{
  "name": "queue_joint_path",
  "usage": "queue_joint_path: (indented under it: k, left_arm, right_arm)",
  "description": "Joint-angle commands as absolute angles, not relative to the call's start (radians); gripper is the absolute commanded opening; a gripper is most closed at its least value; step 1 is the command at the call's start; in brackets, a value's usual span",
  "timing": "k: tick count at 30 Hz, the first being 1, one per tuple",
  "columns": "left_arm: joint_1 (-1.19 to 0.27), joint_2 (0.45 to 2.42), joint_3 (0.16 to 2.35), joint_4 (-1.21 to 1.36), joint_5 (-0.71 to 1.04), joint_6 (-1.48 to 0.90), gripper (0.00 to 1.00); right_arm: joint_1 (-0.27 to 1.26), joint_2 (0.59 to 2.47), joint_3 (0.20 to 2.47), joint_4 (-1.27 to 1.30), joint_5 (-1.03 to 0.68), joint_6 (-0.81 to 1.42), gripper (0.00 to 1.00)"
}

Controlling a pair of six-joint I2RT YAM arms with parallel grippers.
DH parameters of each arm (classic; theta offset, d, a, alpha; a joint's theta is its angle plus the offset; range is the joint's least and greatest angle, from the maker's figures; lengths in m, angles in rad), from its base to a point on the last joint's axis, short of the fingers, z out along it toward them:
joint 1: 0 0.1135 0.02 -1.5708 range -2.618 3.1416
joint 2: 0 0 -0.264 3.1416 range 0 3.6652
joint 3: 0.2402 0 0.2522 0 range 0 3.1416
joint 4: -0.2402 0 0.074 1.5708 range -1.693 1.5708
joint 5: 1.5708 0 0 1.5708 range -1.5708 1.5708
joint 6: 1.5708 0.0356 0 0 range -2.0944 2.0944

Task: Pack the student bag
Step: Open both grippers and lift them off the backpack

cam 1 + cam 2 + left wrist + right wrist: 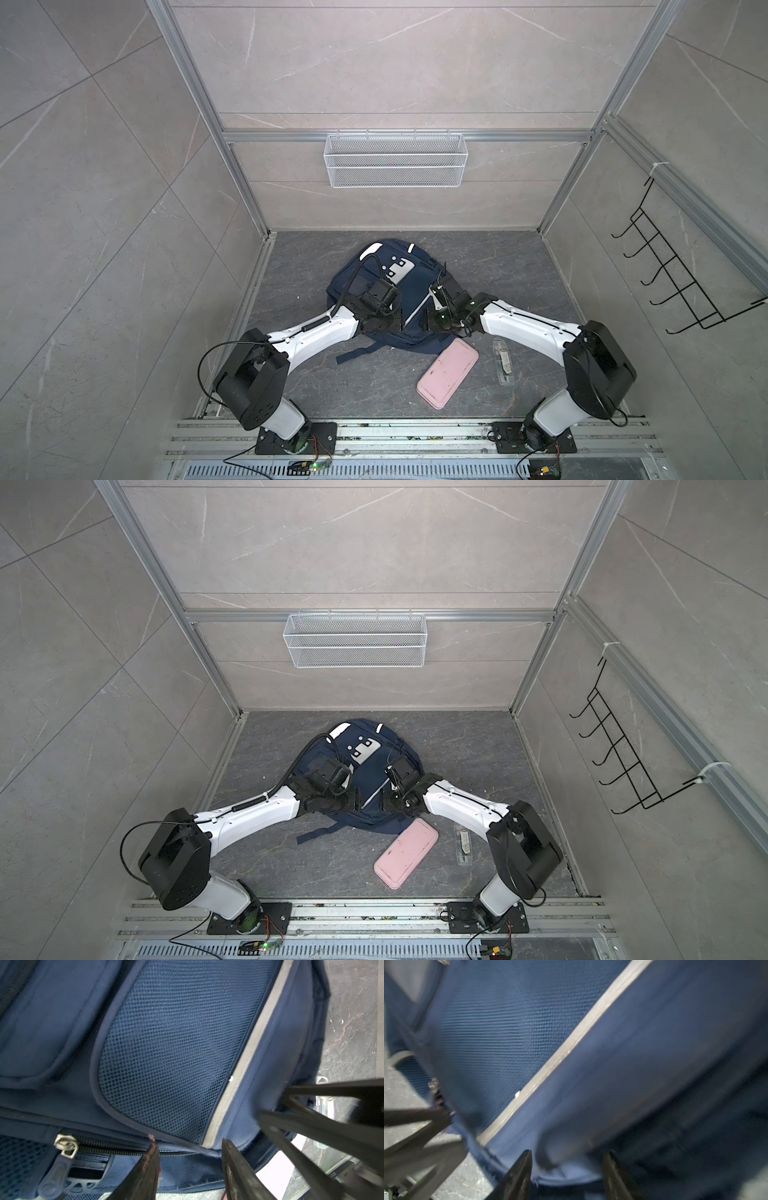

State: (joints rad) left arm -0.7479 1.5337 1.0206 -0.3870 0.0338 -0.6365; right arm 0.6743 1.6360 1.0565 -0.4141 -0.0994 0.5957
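Two grippers, left gripper (189, 1141) and right gripper (569, 1152), are seen half-parted, nothing pinched, with the student bag (415, 291) right under the fingertips. Loose fabric could get grabbed instead of the zipper pull (66, 1145) beside the left fingers, and the bag just dragged.

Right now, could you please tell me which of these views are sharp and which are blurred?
Both top views are sharp and evenly lit, the student bag crisp; the left wrist view is sharp on the mesh panel and zipper pull; the right wrist view is motion-blurred throughout, its silver stripe smeared.
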Motion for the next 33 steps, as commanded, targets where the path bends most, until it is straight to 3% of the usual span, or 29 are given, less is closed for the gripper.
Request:
queue_joint_path:
  k: [1, 17, 23, 33]
  left_arm:
    - [-0.747, 1.484, 1.027, -0.377, 0.004, -0.629, 0.51]
    - [-0.784, 1.432, 1.004, -0.403, -0.025, -0.631, 0.51]
    - [-0.838, 1.498, 1.078, -0.422, -0.018, -0.578, 0.53]
    - [-1.058, 1.697, 1.239, -0.455, -0.007, -0.445, 0.53]
  right_arm:
    - [0.669, 1.710, 1.128, -0.358, -0.130, 0.615, 0.57]
    - [0.626, 1.846, 1.414, -0.445, -0.106, 0.536, 0.56]
    - [0.608, 1.690, 1.271, -0.453, -0.052, 0.529, 0.57]
    - [0.479, 1.319, 0.993, -0.540, 0.005, 0.535, 0.58]
